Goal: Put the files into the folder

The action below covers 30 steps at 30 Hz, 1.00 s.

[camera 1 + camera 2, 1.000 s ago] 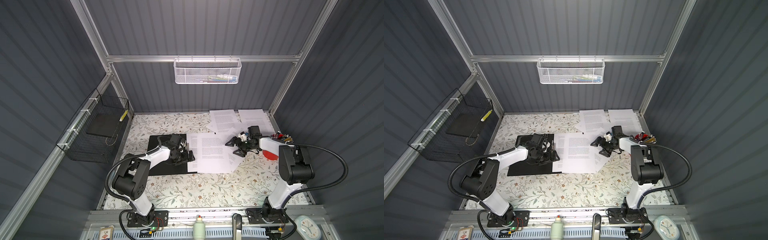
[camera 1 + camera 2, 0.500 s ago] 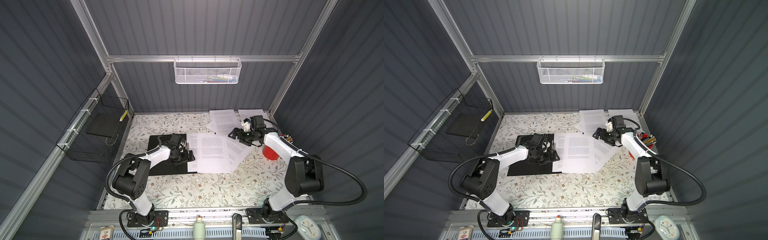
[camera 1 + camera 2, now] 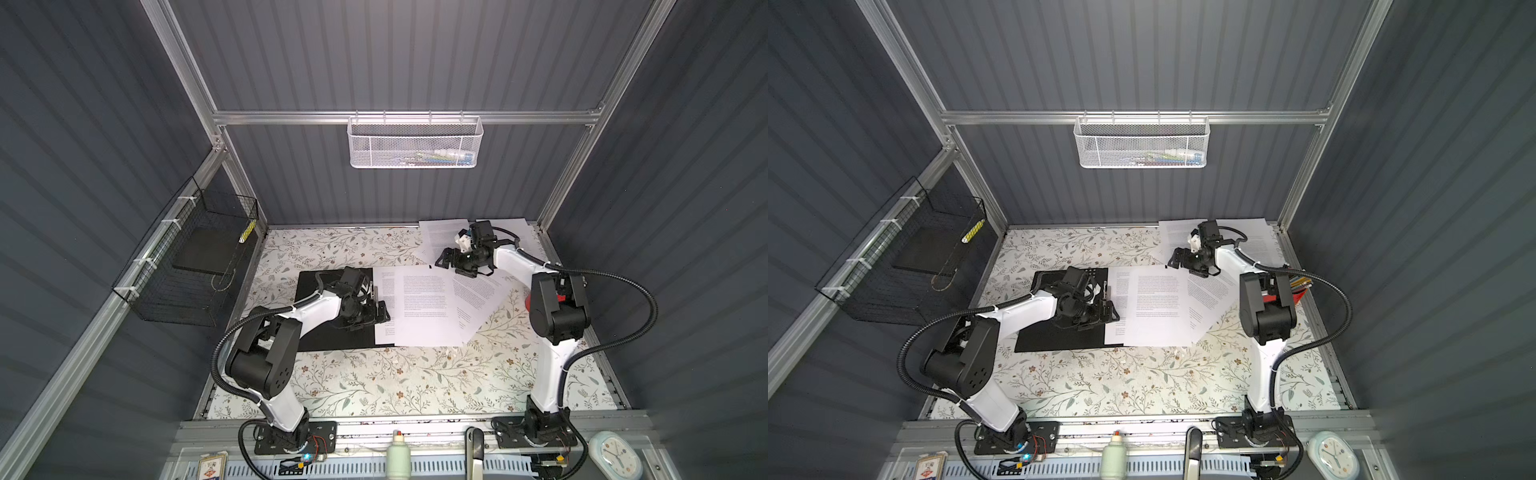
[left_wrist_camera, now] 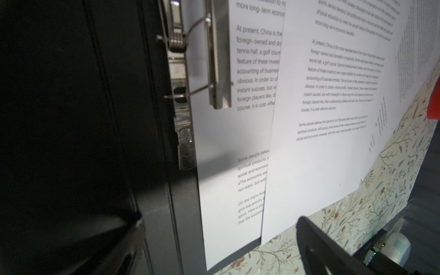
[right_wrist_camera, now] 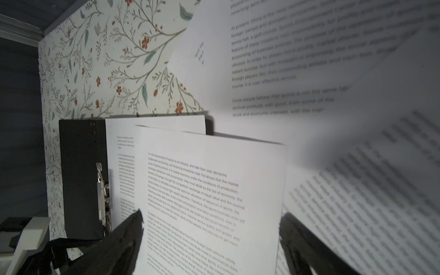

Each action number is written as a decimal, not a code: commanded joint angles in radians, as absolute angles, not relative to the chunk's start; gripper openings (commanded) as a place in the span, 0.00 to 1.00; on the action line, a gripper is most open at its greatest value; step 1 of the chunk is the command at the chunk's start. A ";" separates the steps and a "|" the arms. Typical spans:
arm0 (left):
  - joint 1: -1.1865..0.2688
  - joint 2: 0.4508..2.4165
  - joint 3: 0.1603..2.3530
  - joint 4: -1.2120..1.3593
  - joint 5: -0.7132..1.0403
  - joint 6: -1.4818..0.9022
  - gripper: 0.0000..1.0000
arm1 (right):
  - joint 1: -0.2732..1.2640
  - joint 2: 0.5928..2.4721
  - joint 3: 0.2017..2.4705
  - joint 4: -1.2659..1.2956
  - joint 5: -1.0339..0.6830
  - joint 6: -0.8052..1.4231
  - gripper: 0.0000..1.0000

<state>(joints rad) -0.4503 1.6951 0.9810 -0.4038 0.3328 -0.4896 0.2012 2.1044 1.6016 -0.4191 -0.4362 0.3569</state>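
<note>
Overlapping files [image 3: 419, 307] and left claw [image 3: 379, 309] hide folder [image 3: 332, 340].

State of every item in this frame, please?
folder: open, lying flat, black inside up.
metal clip: seems raised over the bottom sheet's edge.
files on the folder: fanned, askew, overhanging onto the table.
files at the back: loose, flat on the table.
left gripper: open, empty, at the folder's spine.
right gripper: open, empty, above the back sheets.

matt paper files [image 3: 419, 307], shiny metal clip [image 4: 217, 59]
</note>
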 commanded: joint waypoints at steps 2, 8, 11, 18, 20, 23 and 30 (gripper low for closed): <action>-0.465 1.769 0.943 -0.467 0.359 -0.483 1.00 | 0.191 2.177 1.658 -0.462 -0.462 0.347 0.92; -0.465 1.774 0.942 -0.463 0.360 -0.484 1.00 | 0.193 2.220 1.673 -0.476 -0.507 0.361 0.92; -0.465 1.782 0.945 -0.457 0.367 -0.486 1.00 | 0.196 2.238 1.680 -0.497 -0.539 0.363 0.92; -0.464 1.785 0.945 -0.450 0.372 -0.486 1.00 | 0.198 2.193 1.607 -0.459 -0.657 0.390 0.91; -0.464 1.789 0.945 -0.445 0.377 -0.487 1.00 | 0.198 2.173 1.586 -0.439 -0.685 0.394 0.92; -0.465 1.793 0.949 -0.444 0.387 -0.488 1.00 | 0.196 2.163 1.579 -0.441 -0.732 0.400 0.91; -0.465 1.657 1.050 -0.568 0.293 -0.471 0.99 | 0.185 1.980 1.446 -0.399 -0.634 0.440 0.89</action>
<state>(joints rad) -0.4519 1.6981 1.0084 -0.4553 0.3294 -0.4892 0.1928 2.0735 1.4784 -0.4206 -0.6651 0.4137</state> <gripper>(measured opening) 0.993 0.898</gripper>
